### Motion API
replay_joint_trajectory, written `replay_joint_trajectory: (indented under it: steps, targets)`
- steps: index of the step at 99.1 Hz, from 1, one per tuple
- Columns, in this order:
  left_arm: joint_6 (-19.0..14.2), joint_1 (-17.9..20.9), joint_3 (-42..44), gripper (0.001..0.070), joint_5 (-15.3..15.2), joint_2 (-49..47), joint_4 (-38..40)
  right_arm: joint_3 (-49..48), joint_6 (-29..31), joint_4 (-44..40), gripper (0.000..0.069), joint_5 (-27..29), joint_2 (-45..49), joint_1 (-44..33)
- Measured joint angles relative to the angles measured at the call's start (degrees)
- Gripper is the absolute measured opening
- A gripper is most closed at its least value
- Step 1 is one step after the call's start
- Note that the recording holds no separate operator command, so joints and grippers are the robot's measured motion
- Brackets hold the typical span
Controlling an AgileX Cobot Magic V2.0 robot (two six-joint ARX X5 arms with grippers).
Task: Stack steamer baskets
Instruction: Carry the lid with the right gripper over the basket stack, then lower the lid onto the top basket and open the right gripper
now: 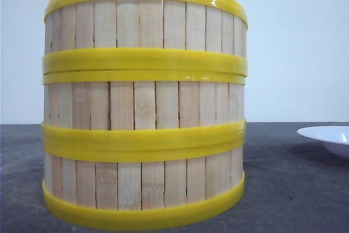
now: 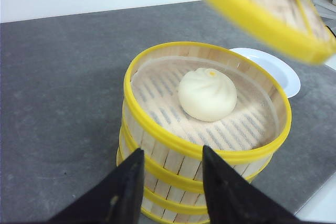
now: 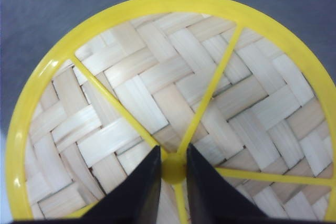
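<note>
Dark grey table (image 1: 294, 189), white wall (image 1: 294, 53)

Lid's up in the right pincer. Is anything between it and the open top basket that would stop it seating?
Nothing visible blocks the way. The lid hangs above and to one side of the top basket. Inside sits one bun, below the rim. The left pincer is open, close to the stack's near wall.

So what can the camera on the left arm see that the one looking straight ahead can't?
Only the left wrist view looks down into the top one of the three stacked steamer baskets, where a white bun sits on the slatted floor; it also shows the left gripper, its fingers apart and holding nothing. Only the front view shows the stack side-on, all three tiers down to the table. Both show the stack, the white plate beside it, and the yellow rim of the lid hanging above.
</note>
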Motion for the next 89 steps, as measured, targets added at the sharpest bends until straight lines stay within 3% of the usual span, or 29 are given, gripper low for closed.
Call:
replay_joint_trajectory:
  steps: [32, 89]
  targets:
    - [0.0, 0.0, 0.0, 0.0196, 0.0, 0.0, -0.5, 0.0, -0.2, -0.5, 0.0056, 0.3, 5.2, 5.7]
    - [0.0, 0.0, 0.0, 0.0196, 0.0, 0.0, -0.5, 0.0, -0.4, -0.6, 0.0056, 0.5, 9.9, 7.1]
